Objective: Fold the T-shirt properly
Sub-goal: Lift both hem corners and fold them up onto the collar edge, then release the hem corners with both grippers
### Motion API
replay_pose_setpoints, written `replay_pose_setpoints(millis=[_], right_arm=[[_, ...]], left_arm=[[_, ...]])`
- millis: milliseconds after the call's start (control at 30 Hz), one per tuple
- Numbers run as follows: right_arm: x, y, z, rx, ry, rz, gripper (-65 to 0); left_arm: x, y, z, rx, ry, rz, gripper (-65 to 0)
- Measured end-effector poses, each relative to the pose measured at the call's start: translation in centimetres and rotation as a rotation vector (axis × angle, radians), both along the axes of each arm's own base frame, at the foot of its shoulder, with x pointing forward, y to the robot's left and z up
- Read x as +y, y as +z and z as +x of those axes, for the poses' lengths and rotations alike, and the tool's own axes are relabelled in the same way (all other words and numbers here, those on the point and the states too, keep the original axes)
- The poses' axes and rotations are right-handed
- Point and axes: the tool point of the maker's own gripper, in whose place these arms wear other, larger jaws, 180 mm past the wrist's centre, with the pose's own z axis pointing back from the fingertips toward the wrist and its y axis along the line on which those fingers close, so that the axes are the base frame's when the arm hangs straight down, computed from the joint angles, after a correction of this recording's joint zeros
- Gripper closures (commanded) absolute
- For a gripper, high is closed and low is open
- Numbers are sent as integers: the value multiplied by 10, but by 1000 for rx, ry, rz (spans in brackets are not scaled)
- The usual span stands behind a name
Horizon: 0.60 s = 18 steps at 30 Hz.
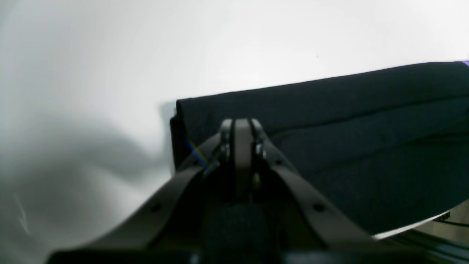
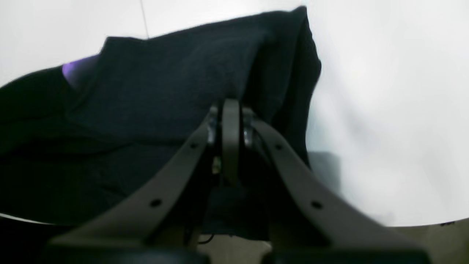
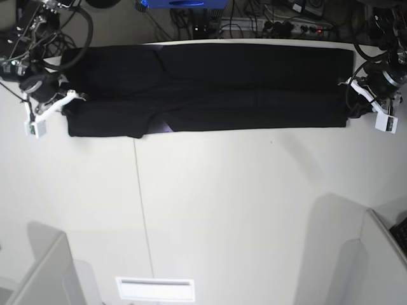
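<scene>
The black T-shirt (image 3: 210,89) lies folded into a long band across the back of the white table (image 3: 222,210). A sliver of purple print (image 2: 78,71) shows at a fold. My left gripper (image 3: 350,105) sits at the band's right end in the base view. In the left wrist view that left gripper (image 1: 240,123) is shut, its tips on the dark T-shirt (image 1: 348,128) where a crease runs into them. My right gripper (image 3: 67,100) sits at the other end. The right wrist view shows it (image 2: 229,104) shut on the T-shirt (image 2: 165,84) in the same way.
Cables and electronics (image 3: 280,22) crowd the floor behind the table's back edge. A seam (image 3: 141,210) runs front to back through the table left of centre. Grey panels stand at the near left (image 3: 44,273) and near right (image 3: 375,260) corners.
</scene>
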Motion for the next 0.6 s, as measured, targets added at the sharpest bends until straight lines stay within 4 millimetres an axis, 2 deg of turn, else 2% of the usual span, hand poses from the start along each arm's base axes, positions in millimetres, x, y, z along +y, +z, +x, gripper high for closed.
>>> replay_pose_setpoints(millis=[167, 400, 500, 600], right_arm=[[2, -1, -10, 17, 9, -7, 0], [1, -6, -18, 38, 10, -10, 0], [1, -8, -20, 48, 8, -10, 0], [0, -14, -22, 62, 0, 2, 0]], left_arm=[[0, 1, 1, -4, -1, 1, 0], [4, -6, -10, 33, -1, 25, 0], [15, -20, -25, 101, 1, 114, 0], [15, -25, -33, 128, -18, 136, 0]])
